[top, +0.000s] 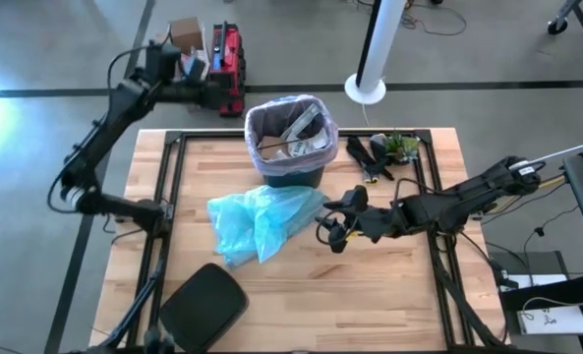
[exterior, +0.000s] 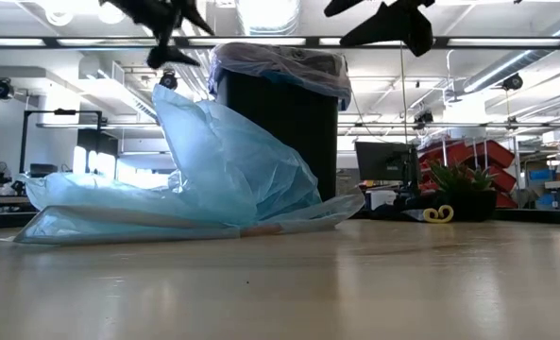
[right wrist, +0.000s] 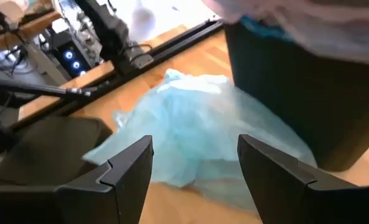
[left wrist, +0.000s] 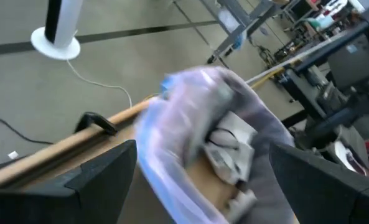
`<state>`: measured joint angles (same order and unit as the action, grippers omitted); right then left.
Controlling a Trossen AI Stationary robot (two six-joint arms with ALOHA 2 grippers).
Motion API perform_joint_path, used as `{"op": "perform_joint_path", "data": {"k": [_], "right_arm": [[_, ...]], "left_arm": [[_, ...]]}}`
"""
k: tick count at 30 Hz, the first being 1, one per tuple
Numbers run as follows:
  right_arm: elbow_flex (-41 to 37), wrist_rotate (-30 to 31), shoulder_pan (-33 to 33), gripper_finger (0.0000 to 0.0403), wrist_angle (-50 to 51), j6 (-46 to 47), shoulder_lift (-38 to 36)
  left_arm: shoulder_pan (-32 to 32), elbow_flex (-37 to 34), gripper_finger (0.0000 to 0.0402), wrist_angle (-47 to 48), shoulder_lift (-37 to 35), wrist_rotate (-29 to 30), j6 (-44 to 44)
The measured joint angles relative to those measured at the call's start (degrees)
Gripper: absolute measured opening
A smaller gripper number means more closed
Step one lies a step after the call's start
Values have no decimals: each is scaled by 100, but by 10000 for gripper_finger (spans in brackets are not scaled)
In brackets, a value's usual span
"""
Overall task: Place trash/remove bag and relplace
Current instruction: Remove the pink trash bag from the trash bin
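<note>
Dark round bin [top: 296,175] stands at the table's [top: 389,295] far middle, lined with the bag [top: 255,120], a thin pinkish-white film folded over the rim. Inside lies the trash [top: 293,143]: crumpled brown and white paper. A soft, rumpled light blue plastic bag [top: 262,218] lies on the wood just in front of the bin.

Left gripper [left wrist: 196,165] hangs off the table's far edge beside the bin, fingers wide, empty. Right gripper [right wrist: 193,158] hovers near the blue bag, jaws apart, apparently holding nothing.
</note>
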<state>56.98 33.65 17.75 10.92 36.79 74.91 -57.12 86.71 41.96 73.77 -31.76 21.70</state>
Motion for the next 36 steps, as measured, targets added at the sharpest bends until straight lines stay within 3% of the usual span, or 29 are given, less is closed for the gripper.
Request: {"op": "perform_joint_path", "data": {"k": [6,19,22,29,36], "right_arm": [[1,4,304,221,475,796,27],[1,295,741,218,774,1721,29],[1,331,738,220,782,1682,29],[1,665,718,211,1021,1664,29],[1,684,697,222,1097,1661,24]], "left_arm": [[-755,333,350,-165,849,-521,-258],[-835,318,350,-460,1679,-545,-533],[-700,247,350,-484,1708,-531,-612],[-166,-293,350,-926,1502,146,-611],[366,-1022,350,-1028,818,200,-335]]}}
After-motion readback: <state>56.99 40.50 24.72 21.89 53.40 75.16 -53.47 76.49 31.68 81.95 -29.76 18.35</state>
